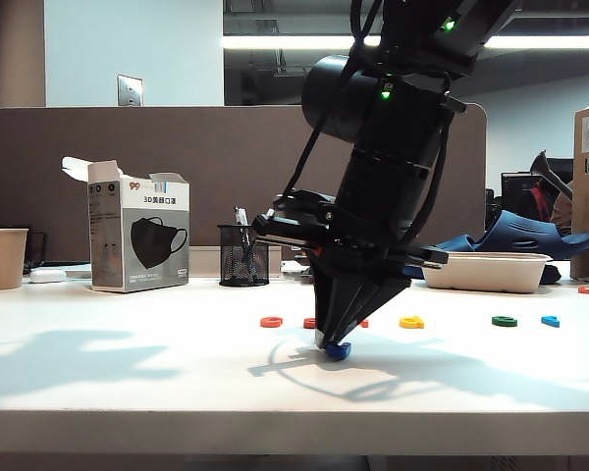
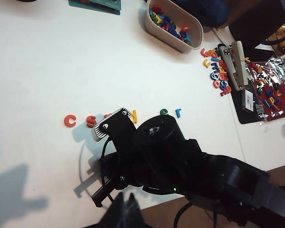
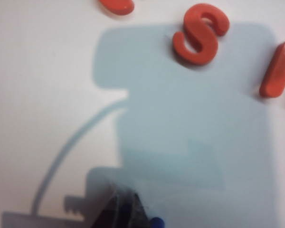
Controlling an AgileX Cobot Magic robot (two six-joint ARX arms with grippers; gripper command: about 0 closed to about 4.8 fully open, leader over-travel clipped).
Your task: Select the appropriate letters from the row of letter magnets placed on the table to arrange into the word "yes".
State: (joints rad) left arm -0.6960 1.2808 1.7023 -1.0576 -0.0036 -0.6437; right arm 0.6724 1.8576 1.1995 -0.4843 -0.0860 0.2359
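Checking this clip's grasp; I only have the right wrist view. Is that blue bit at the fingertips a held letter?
Observer: Yes, the right gripper is shut on the dark blue letter, at the table, in front of the row.
Operator: Is the green e in the row?
Observer: Yes, the green e lies between the yellow letter and the light blue letter.
Operator: And the left gripper?
Observer: The left gripper shows only as a dark tip in its wrist view, shut and empty.

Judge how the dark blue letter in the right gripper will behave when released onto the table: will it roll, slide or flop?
Dark blue letter, pinched by the shut right gripper: flat, so unlikely to roll. Looks rigid plastic, probably won't flop. Small on the smooth table, so it may slide.
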